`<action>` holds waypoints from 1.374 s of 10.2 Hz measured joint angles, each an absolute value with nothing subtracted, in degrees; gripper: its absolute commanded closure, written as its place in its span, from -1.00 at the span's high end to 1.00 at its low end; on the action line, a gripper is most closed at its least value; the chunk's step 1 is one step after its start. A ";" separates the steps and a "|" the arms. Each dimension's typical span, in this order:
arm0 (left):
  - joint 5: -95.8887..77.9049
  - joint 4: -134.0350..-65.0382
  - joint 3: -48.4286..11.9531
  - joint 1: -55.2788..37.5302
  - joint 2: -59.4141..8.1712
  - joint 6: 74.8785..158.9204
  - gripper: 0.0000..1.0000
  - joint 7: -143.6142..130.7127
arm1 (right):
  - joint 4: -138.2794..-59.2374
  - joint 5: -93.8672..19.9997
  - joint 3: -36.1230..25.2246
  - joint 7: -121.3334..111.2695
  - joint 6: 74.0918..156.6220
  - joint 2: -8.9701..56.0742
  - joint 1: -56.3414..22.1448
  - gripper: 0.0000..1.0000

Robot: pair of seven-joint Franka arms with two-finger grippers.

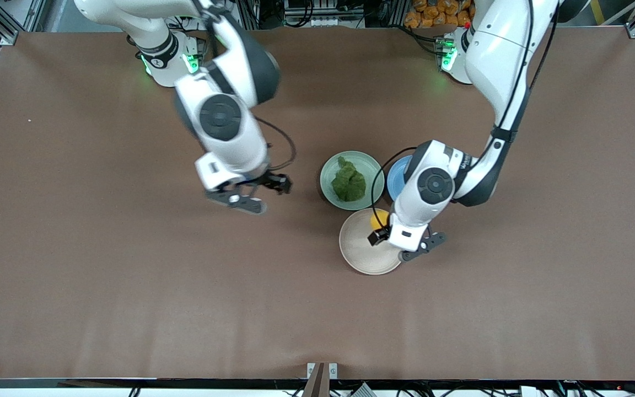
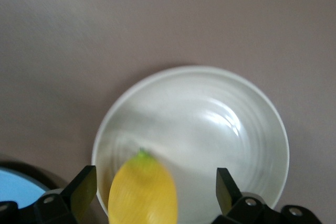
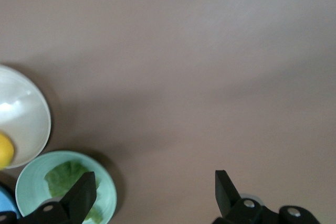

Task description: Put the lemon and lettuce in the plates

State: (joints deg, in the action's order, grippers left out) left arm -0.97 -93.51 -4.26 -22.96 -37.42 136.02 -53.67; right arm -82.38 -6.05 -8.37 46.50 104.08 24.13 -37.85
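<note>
The lemon (image 1: 378, 219) (image 2: 143, 192) is in the beige-pink plate (image 1: 361, 259) (image 2: 210, 119), near the rim beside the blue plate. My left gripper (image 1: 400, 242) (image 2: 153, 182) is open just over that plate, with the lemon between its fingers and touching neither. The lettuce (image 1: 349, 182) (image 3: 65, 177) lies in the mint green plate (image 1: 326, 176) (image 3: 31, 182). My right gripper (image 1: 262, 193) (image 3: 155, 182) is open and empty over bare table beside the mint plate, toward the right arm's end.
A blue plate (image 1: 394, 176) (image 2: 16, 187) sits beside the mint plate, partly under the left arm, and is close to the other two plates. The brown table (image 1: 130, 286) spreads wide around the three plates.
</note>
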 measured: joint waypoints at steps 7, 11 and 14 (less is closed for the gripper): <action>-0.03 -93.67 -4.07 -11.72 -30.19 120.28 1.00 -41.30 | -72.95 -5.71 -13.80 10.27 90.41 18.59 -23.76 1.00; -0.08 -106.30 -4.17 -7.16 -18.60 117.45 1.00 -31.84 | -72.01 -5.67 -13.81 8.63 89.94 17.49 -21.98 1.00; -0.19 -116.17 -3.87 -4.79 -8.76 115.15 1.00 -23.15 | -70.97 -5.62 -13.93 7.85 87.71 14.83 -19.46 1.00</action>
State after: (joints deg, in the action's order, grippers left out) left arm -0.19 -116.17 -3.87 -4.79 -8.76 115.15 -23.15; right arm -70.97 -5.62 -13.93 7.85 87.71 14.83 -19.46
